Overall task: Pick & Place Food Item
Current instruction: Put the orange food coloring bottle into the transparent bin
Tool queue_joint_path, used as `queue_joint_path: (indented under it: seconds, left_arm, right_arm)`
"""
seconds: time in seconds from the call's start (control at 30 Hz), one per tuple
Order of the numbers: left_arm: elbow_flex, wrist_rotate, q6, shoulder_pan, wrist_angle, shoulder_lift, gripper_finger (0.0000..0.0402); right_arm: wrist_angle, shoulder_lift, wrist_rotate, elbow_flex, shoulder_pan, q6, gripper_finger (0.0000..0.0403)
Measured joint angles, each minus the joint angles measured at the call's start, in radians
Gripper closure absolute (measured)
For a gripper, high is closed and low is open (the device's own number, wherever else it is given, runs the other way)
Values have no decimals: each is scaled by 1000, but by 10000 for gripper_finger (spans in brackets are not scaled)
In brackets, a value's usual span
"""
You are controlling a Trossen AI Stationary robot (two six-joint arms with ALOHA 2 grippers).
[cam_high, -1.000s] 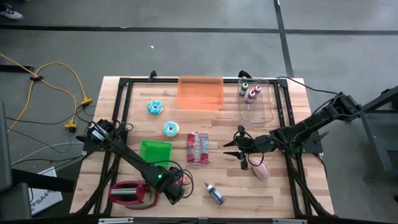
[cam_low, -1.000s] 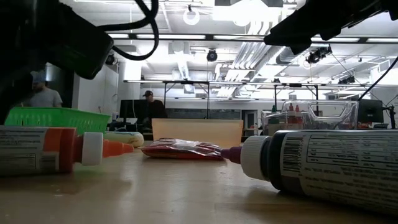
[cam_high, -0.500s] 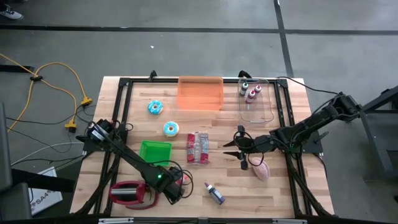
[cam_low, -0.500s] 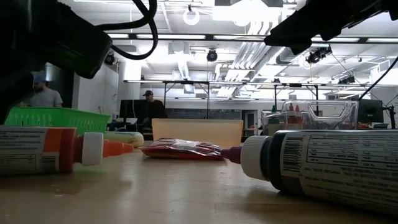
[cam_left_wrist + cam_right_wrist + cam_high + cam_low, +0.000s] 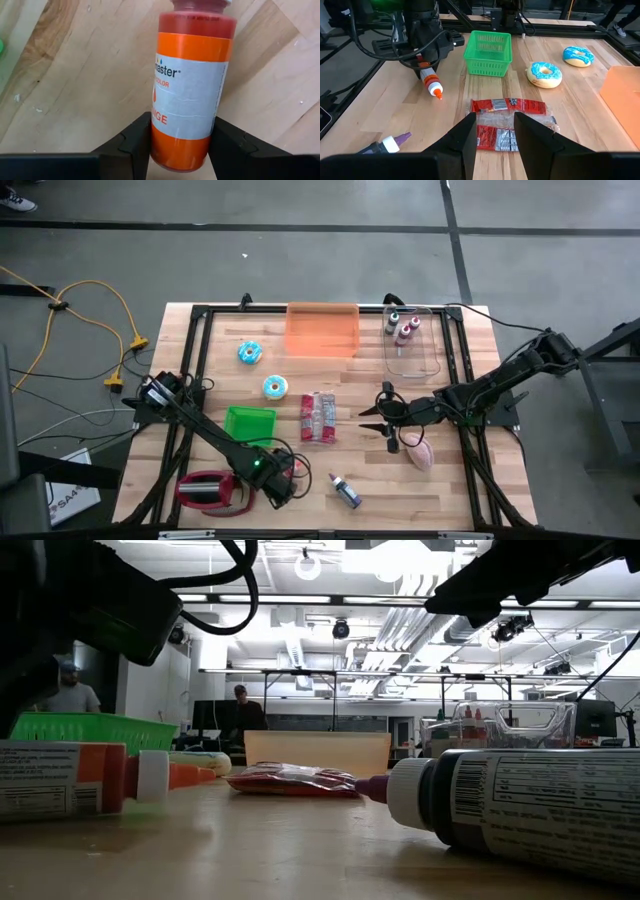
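We see the left gripper (image 5: pixel 181 145) with its jaws pinching an orange food-colour bottle (image 5: pixel 191 85) lying on the counter (image 5: pixel 75 75) near the green basket (image 5: pixel 249 425). It isn't lifted yet; carrying and placing remain. The right gripper (image 5: pixel 369 413) hovers mid-counter, jaws partly open.

Where we find things on the table

At the far edge we see a tray (image 5: pixel 322 330) with a clear bin (image 5: pixel 412 352) to its right, small bottles (image 5: pixel 402 327) inside it. Two doughnuts (image 5: pixel 250 353) (image 5: pixel 275 387) lie left of centre, and a snack packet (image 5: pixel 318 418) sits between a basket (image 5: pixel 249 425) and the right gripper (image 5: pixel 364 421). Nearer us, the left gripper (image 5: pixel 283 476) straddles a bottle (image 5: pixel 189 85) lying beside another bottle (image 5: pixel 346 491).
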Motion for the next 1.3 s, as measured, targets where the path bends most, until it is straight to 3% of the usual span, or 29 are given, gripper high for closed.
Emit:
queue_joint_path:
  seconds: [0.23,0.67,1.03,1.3]
  left_arm:
    - [1,-29,69,19,4,-28,247]
    - [2,-291,374,93,63,-200,247]
    - [3,-265,637,198,177,-212,247]
    - [3,-263,774,269,227,-212,247]
  right_arm:
    - [0,0,0,0,0,0,285]
    - [0,0,-1,0,0,0,285]
    - [14,38,-57,0,0,-3,285]
    - [143,139,-57,0,0,-56,285]
